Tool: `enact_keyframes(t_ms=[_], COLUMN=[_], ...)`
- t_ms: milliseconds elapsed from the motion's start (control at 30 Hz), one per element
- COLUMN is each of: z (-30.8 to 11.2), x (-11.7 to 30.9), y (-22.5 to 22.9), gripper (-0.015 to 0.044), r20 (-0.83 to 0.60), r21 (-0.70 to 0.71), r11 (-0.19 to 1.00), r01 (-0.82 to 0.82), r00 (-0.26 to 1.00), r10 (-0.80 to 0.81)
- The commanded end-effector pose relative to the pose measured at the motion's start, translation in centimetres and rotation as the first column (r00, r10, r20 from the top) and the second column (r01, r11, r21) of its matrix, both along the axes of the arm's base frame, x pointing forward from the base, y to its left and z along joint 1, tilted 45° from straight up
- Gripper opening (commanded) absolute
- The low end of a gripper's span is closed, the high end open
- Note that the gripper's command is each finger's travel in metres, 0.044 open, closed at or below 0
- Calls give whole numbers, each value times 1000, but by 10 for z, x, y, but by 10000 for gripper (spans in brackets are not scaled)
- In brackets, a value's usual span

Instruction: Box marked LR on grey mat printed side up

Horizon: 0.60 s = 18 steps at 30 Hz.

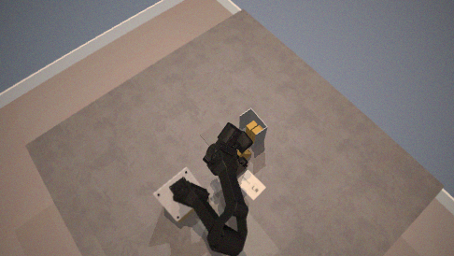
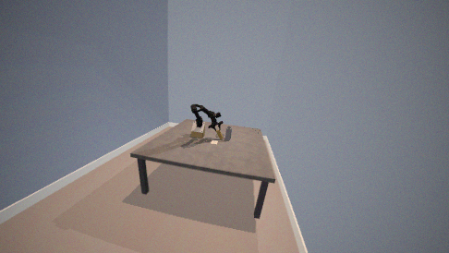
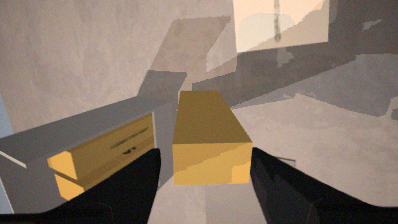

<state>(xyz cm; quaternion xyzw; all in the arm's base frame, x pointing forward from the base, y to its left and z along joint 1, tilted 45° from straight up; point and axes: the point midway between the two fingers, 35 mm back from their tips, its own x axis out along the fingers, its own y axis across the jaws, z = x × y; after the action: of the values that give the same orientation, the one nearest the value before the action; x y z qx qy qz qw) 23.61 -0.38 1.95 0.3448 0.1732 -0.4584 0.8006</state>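
Between the left and right corners of the brown-grey rectangular worktop (image 1: 140,93) (image 2: 208,159), top view: the black jointed arm (image 1: 230,187) (image 2: 200,121) reached from the lower edge toward the middle. A grey open-topped bin (image 1: 260,144) (image 2: 228,134) (image 3: 95,119) stood nearer the upper-right edge, with two yellow-orange boxes (image 1: 252,126) (image 3: 115,142) inside. A third yellow-orange rectangular box (image 1: 244,153) (image 2: 220,134) (image 3: 212,164) showed outside the bin, partly hidden by the gripper (image 1: 243,157) (image 2: 218,127) (image 3: 204,155). Beside the arm lay a pale cream card (image 1: 257,182) (image 2: 214,142) (image 3: 305,22) lettered LR.

Exterior view: the arm, third box and bin stood toward the far edge of the worktop, the card closer to the near edge. The box was below the gripper and looked slightly tilted.

Wrist view: the gripper was about half open and gripped the third box between its black fingers, with a gap visible at the left of the picture. Its printed code could not be read, and whether it rested on the mat could not be told.
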Motion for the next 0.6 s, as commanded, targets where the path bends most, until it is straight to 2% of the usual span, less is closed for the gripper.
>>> enact_keyframes(t_ms=[0, 567], z=[1, 8], x=[5, 34], y=[2, 6], gripper=[237, 237], r20=[-23, -166], r21=[6, 2], r11=[1000, 987], r01=[21, 163], r00=[1000, 973], r10=[-21, -160])
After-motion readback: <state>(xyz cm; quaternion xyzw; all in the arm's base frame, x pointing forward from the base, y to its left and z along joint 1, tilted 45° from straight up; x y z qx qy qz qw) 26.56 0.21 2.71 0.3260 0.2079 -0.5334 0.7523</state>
